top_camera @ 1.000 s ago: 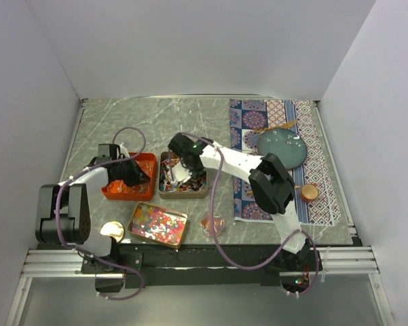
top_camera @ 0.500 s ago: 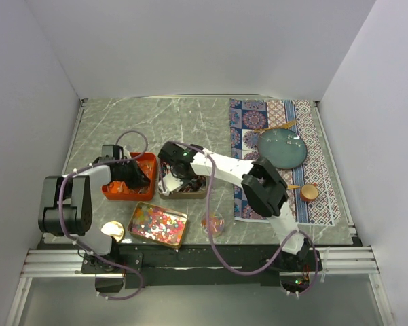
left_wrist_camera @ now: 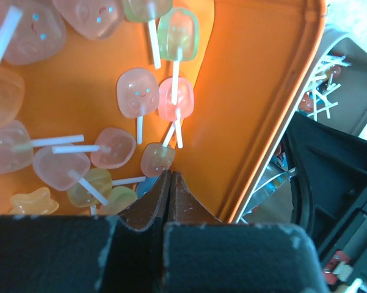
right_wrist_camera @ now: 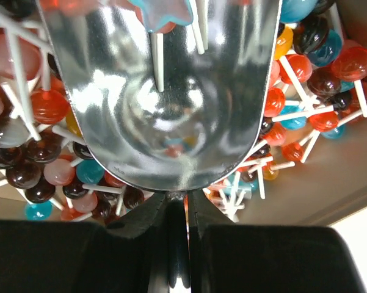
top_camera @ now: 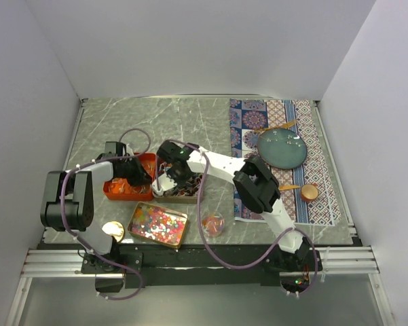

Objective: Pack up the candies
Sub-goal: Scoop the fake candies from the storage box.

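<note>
Steel scoop (right_wrist_camera: pixel 171 122) is pinched by its handle in the nearly closed right gripper (right_wrist_camera: pixel 178 204), bowl lying among candies (right_wrist_camera: pixel 305 67) in the tan box (right_wrist_camera: pixel 330 189), centre of the overhead view. Left gripper (left_wrist_camera: pixel 170 183), closed and empty, sits in the orange tray (left_wrist_camera: pixel 256 91). Packing looks barely begun.

No text, label, brand or number can be read in any view. The only printed marks are tiny faces, two dots and a curved mouth, on the pale lollipops (left_wrist_camera: pixel 137 93) in the orange tray (left_wrist_camera: pixel 256 91). The patterned mat (top_camera: pixel 253 119), at two o'clock in the top view, carries ornament only.
</note>
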Available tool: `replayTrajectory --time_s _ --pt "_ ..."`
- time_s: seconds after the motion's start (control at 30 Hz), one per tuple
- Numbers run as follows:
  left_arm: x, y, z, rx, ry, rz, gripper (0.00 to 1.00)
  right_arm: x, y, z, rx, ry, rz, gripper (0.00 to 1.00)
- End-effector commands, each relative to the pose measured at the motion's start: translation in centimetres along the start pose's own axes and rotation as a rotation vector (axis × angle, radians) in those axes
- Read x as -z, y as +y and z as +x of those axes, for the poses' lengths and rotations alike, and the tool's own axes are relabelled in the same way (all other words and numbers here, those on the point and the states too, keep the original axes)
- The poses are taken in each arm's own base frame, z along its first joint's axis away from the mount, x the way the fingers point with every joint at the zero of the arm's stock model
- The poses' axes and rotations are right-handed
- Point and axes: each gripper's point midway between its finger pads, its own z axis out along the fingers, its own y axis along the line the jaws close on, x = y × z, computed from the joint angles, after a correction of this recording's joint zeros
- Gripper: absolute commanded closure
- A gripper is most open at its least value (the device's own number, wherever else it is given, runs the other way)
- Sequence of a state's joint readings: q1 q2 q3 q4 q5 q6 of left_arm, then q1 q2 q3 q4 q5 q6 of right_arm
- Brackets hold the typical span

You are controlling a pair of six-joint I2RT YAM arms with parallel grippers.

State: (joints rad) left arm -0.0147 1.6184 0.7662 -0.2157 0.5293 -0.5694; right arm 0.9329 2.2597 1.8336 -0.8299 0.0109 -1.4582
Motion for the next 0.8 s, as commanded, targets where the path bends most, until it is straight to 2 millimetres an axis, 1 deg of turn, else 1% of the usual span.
replayTrajectory --time_s 0.0,0.03,0.13,0.2,0.33,0.43,0.5,0.57,0.6,0.63,0.67,0.7,0.73,0.77 --pt "-0.2 -0.6 -0.3 -0.046 0.026 -0.004 0.99 0.8 0.5 -5.0 0.163 -0.368 -0.068 1.00" --pt "-0.2 -0.9 -0.6 -0.057 0.023 -0.001 0.99 1.1 0.3 -4.5 0.141 -0.392 -0.066 1.00" --pt "0.1 -1.4 -0.9 -0.087 0.027 0.009 0.99 1.9 0.4 -4.2 0.107 -0.466 -0.054 1.00" --pt "0.4 -1.7 -0.9 -0.108 0.035 0.022 0.99 1.9 0.3 -4.0 0.090 -0.479 -0.045 1.00" --pt "1.1 -2.9 -1.1 -0.149 0.041 0.064 0.99 2.9 0.2 -3.6 0.054 -0.522 -0.025 1.00" --pt "1.6 -3.8 -1.4 -0.172 0.038 0.092 0.99 3.9 -0.3 -2.9 0.030 -0.522 0.004 1.00" --pt "2.2 -4.7 -1.9 -0.195 0.029 0.113 0.99 4.1 -0.4 -2.0 0.019 -0.504 0.019 1.00" --pt "2.7 -5.5 -2.3 -0.225 0.027 0.134 0.97 5.1 -0.8 -1.4 -0.006 -0.514 0.042 1.00" --pt "3.2 -6.3 -3.1 -0.248 0.009 0.150 0.95 5.5 -1.0 -0.7 -0.028 -0.515 0.050 1.00" --pt "3.6 -6.8 -3.1 -0.251 0.019 0.168 0.94 6.3 -1.5 -0.4 -0.039 -0.519 0.069 1.00" --pt "3.9 -7.1 -3.5 -0.263 0.012 0.176 0.93 6.7 -1.6 -0.1 -0.060 -0.524 0.071 1.00" --pt "4.5 -7.7 -4.5 -0.268 -0.008 0.192 0.91 7.3 -1.7 0.4 -0.077 -0.534 0.078 1.00" --pt "4.9 -8.2 -4.5 -0.270 -0.003 0.209 0.90 8.2 -2.0 0.6 -0.090 -0.541 0.098 1.00" --pt "5.1 -8.5 -4.7 -0.275 -0.006 0.219 0.89 8.7 -2.1 0.6 -0.110 -0.550 0.105 1.00"
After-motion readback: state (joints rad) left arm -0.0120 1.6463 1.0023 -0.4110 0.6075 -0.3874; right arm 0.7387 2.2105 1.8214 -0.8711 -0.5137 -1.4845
